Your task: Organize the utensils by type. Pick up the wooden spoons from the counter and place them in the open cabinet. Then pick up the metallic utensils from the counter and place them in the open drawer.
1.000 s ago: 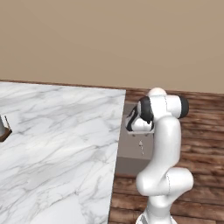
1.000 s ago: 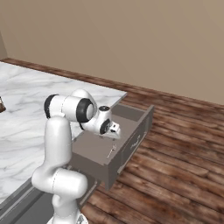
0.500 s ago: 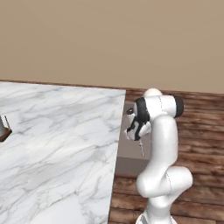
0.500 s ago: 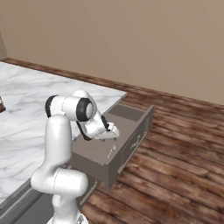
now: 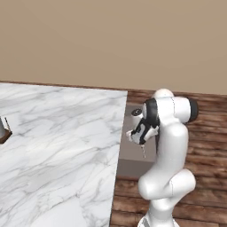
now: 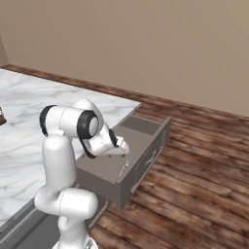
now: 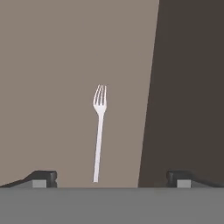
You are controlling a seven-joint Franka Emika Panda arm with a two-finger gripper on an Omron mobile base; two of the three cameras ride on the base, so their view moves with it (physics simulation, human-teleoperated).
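A thin silvery fork [image 7: 99, 131], one of the metallic utensils, lies flat on the grey-brown floor of the open drawer [image 6: 146, 127]. It is also visible as a small sliver [image 6: 124, 168] near the drawer's front and just under the hand [image 5: 142, 153]. My gripper [image 7: 111, 179] hangs over it, open wide, with the dark fingertips [image 7: 42, 178] well apart from the fork and nothing between them. The hand [image 5: 138, 138] sits beside the edge of the counter [image 5: 57, 146], above the drawer [image 6: 119, 148]. The wooden spoons and the open cabinet are out of view.
A small dark object [image 5: 3, 131] stands at the counter's far left edge [image 6: 1, 116]. The drawer's dark side wall [image 7: 188, 87] runs along the right of the fork. Wooden floor [image 6: 204, 160] lies beyond the drawer front.
The hand has tilted and shifted slightly over the drawer. The fork has stayed where it lies. The jaws remain open.
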